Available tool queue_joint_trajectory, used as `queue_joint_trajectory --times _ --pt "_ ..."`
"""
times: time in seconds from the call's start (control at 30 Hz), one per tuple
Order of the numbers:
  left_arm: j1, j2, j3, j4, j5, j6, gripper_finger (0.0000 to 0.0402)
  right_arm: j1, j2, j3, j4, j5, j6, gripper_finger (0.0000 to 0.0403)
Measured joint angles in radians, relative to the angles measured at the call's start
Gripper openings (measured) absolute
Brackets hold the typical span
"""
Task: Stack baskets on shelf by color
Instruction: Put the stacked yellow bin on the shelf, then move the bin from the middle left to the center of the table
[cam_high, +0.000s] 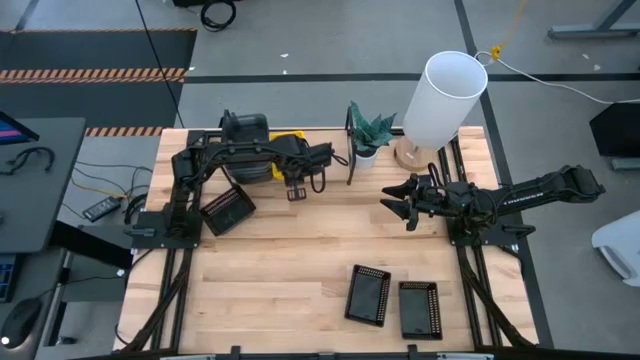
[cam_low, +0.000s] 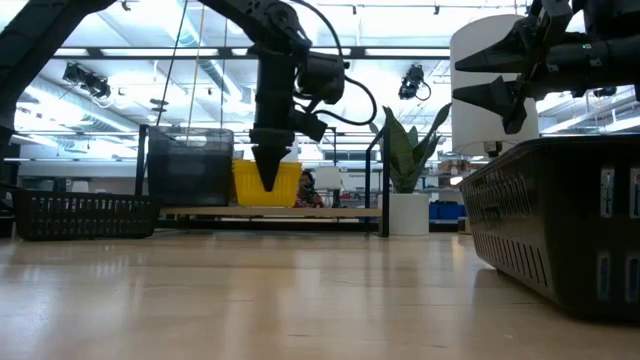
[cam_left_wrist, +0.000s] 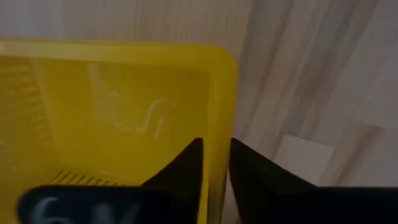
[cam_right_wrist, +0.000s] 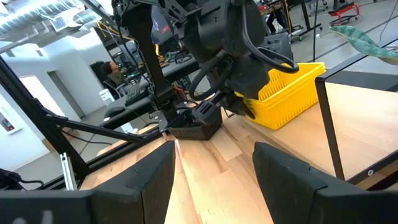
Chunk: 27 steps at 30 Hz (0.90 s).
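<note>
Straddling the rim of a bright yellow slotted plastic basket (cam_left_wrist: 112, 124) on the long low light-wood shelf (cam_low: 270, 212), the left gripper (cam_left_wrist: 214, 165) is holding its 2 fingers slightly apart; the right gripper (cam_high: 400, 203) is hovering open over bare tabletop.

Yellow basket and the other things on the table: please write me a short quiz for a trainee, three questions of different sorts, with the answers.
1. True or false: the right claw holds a basket.
2. How many black baskets lie directly on the wooden table in the high view?
3. The left claw is at the rim of a basket of which colour? A grey, B yellow, C black.

Key: 1 false, it is open and empty. 2 three. 3 B, the yellow basket.
</note>
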Motion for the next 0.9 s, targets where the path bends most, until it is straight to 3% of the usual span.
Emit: queue_joint_trajectory --times 0.23,0.4,0.5,0.77,0.9 --pt "-0.035 -0.014 0.002 -0.004 -0.099 0.001 0.0165 0.000 0.000 0.000 0.000 0.000 0.000 0.0221" --pt "-0.077 -0.040 0.035 -0.011 -0.111 -0.006 0.0199 0.000 0.000 0.000 0.000 0.000 0.000 0.0221" --pt "-0.122 -0.042 0.068 -0.019 -0.097 -0.006 0.0202 0.000 0.000 0.000 0.000 0.000 0.000 0.0221" --pt "-0.240 -0.042 0.083 -0.057 0.120 -0.094 0.0174 0.000 0.000 0.000 0.000 0.000 0.000 0.0221" --pt "-0.325 -0.042 0.083 -0.060 0.149 -0.098 0.0161 0.000 0.000 0.000 0.000 0.000 0.000 0.0221"
